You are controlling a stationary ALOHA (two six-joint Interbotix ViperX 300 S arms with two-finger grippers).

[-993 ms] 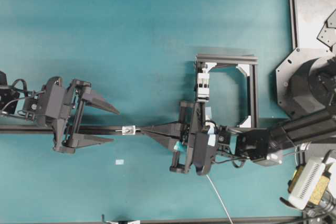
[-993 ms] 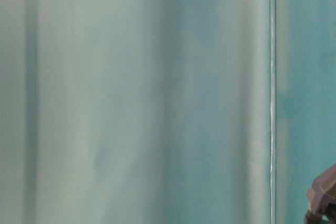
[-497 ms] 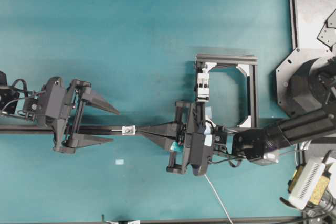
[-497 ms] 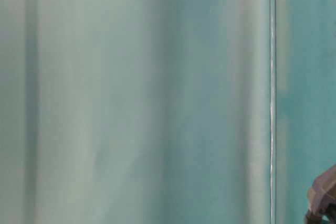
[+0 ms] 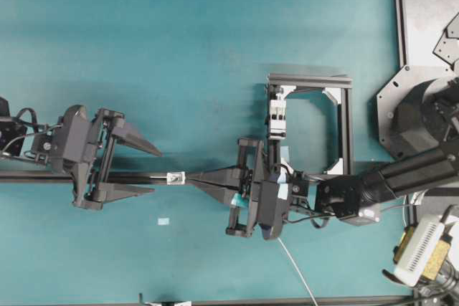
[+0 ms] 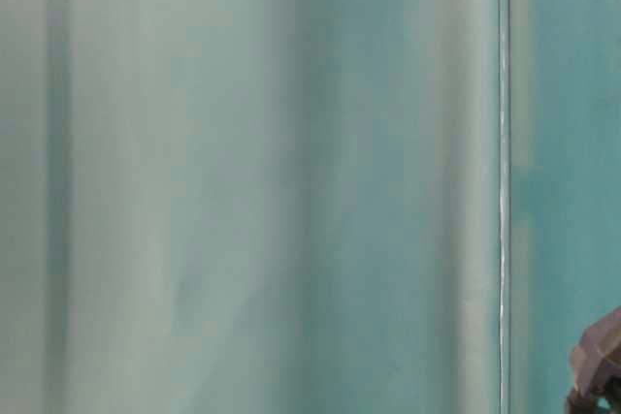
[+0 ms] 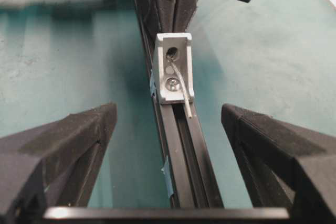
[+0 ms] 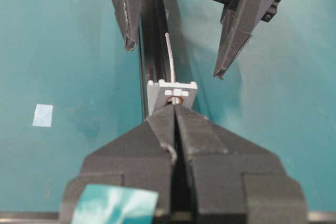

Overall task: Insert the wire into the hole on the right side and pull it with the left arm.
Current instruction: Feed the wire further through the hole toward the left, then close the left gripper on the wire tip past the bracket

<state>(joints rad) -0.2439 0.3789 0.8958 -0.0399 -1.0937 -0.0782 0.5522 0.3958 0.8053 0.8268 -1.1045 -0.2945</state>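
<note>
While the right hand (image 8: 176, 109) stays pressed up against the small silver fitting, its two fingers are closed together on the wire (image 7: 181, 90), whose free end has already come through the hole (image 7: 171, 53) and pokes out on the far side. Seen from the left wrist, that short pale tip droops from the opening down over the face of the bracket and ends just above the black rail (image 7: 184, 150) on the table (image 5: 215, 34). From the right wrist the same tip rises beyond the fitting, midway between the left hand's fingertips.

The left hand (image 5: 156, 171) is spread wide and holds nothing; its two pointed fingers stand either side of the rail, just short of the fitting, with the wire end lying ahead of them and roughly centred in the gap.

Judging by its thinness and slack curve, the wire is light, limp and likely slippery, so it will bend away from a glancing touch. The sensible place to grip is the exposed stub close to the hole, squarely between the finger pads, pulling straight along the rail so it does not kink at the fitting's edge.
</note>
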